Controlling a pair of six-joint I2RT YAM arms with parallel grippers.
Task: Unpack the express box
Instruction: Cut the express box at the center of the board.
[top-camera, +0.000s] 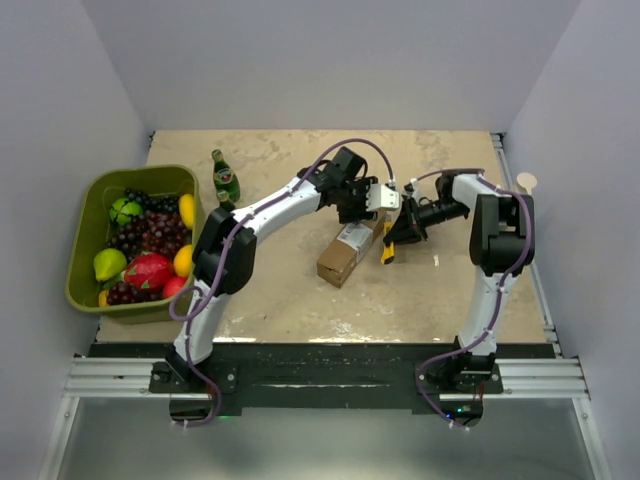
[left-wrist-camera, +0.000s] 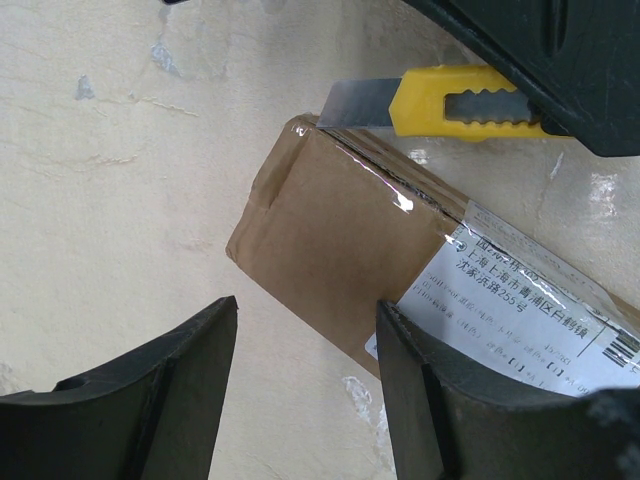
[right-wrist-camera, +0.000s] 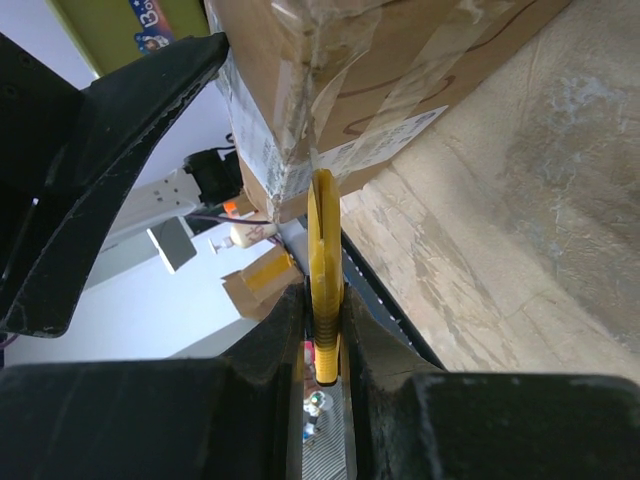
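L jaws are released and stand apart, nothing grasped. The end of the express box (left-wrist-camera: 340, 240) lies below and between them. One jaw hangs past the box's long edge over bare surface (left-wrist-camera: 120, 200), the other sits over the white shipping label (left-wrist-camera: 520, 300). Can't tell if that jaw touches the cardboard.

R jaws are clenched on the yellow utility knife (right-wrist-camera: 323, 250), w/ the handle pinched edge-on between them. The steel blade (left-wrist-camera: 360, 105) sticks out ahead of the R jaws and runs along the box's end edge by the taped corner. Blade touching the carton or just beside it: can't tell.

Top view: the box lies flat on the surface, label up, directly under the L jaws and just in front of the R jaws. The two pairs of jaws are near each other over the same end of the box.

Well away from both pairs of jaws, out past the L arm's elbow, is an olive-green bin (top-camera: 85, 215) w/ grapes, mango and other fruit. A green glass bottle (top-camera: 225, 180) stands upright just beside it.
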